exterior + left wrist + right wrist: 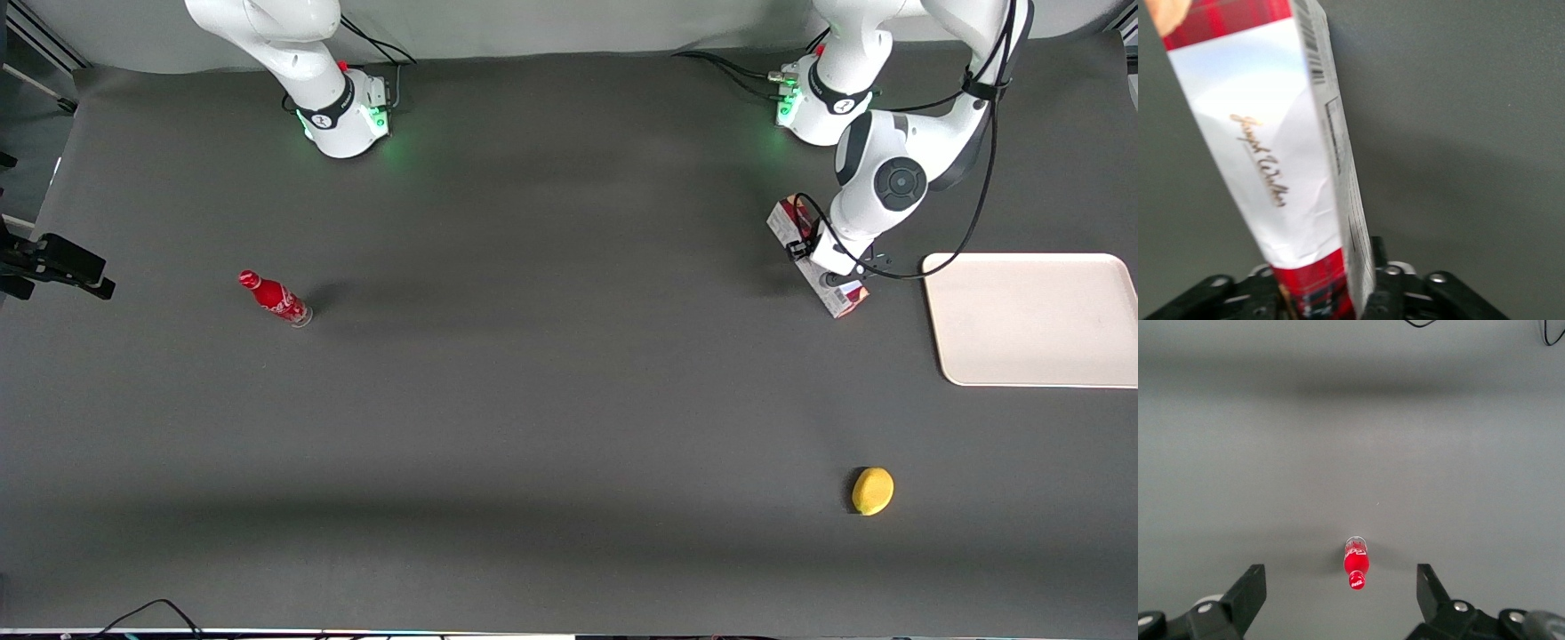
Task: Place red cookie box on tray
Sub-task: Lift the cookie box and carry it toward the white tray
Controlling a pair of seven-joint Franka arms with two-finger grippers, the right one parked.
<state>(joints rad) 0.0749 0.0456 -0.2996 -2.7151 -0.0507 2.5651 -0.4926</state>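
Our gripper clamps the box beside the tray; we see a lemon nearer the camera and a bottle toward the parked arm's end.

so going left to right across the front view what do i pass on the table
red bottle → red cookie box, with the hand on it → lemon → tray

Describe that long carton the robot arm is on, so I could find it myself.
Start at the cream tray at the working arm's end of the table. Beside it lies the red cookie box, with the gripper closed on it. It is long, red tartan with white panels.
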